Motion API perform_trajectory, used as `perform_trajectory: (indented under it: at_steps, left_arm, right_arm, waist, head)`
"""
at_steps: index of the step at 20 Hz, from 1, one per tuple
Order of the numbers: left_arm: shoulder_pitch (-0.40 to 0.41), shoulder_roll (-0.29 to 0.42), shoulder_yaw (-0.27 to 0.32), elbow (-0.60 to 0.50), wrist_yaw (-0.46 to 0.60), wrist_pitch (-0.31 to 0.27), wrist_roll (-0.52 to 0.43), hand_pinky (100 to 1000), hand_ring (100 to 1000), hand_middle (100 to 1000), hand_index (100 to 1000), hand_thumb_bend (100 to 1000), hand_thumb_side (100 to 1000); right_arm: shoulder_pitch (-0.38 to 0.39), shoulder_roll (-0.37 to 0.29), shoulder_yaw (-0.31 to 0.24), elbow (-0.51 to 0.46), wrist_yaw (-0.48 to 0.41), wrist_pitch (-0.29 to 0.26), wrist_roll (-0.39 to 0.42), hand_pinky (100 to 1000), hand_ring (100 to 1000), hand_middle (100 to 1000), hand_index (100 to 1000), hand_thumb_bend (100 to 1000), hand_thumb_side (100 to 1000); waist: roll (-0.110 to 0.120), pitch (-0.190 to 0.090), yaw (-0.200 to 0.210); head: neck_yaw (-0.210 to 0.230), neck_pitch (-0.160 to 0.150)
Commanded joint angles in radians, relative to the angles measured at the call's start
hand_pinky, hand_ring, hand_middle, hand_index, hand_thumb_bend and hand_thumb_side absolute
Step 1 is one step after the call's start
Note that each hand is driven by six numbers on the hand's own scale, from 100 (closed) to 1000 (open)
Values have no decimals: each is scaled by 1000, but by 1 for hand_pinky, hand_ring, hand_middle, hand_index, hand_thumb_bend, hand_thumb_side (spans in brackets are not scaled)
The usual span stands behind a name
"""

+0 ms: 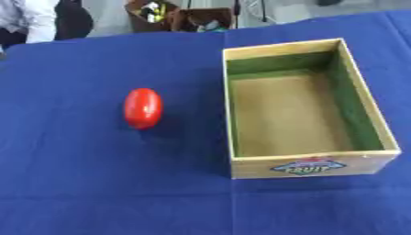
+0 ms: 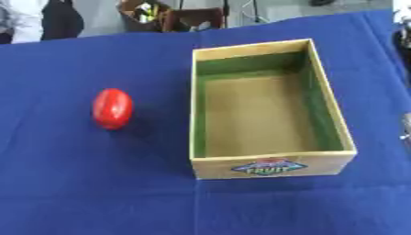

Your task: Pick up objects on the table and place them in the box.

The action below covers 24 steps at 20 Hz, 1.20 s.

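Left eye view gives you a red oval fruit (image 1: 143,108) on the blue tablecloth (image 1: 72,174), left of the wooden fruit box (image 1: 312,167); neither hand shows, so their state can't be told.

You see only a narrow strip of your robot's body, at the right edge of the right eye view. High up there is a black sliver of casing (image 2: 404,43). Lower down, a pale silver-grey piece (image 2: 407,126) just shows. You cannot tell which part of the arm either belongs to.
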Motion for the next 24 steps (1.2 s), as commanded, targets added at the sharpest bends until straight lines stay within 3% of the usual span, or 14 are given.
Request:
perform_trajectory:
  at_steps: [1,12,24]
  left_arm:
    - [-57,55,-30,49,-22,-32,-48,508,645,761,970,892,883]
    - [-241,6,-108,211,-50,-88,-173,525,658,766,969,955,842]
    - [-351,-77,-143,346,-171,-65,-131,513,647,752,952,1000,802]
  right_arm:
    - [-10,-17,1,-20,-3,0,8,904,921,561,699,100,645]
    - [-12,-13,10,-20,-10,3,24,906,923,559,699,100,641]
    - [-16,-7,17,-20,-16,5,37,909,925,558,697,100,636]
  waist:
    - [2,-31,-5]
    - [18,-36,-31]
    - [31,-34,-50]
  head:
    - [9,-12]
    - [20,-11]
    - [27,-15]
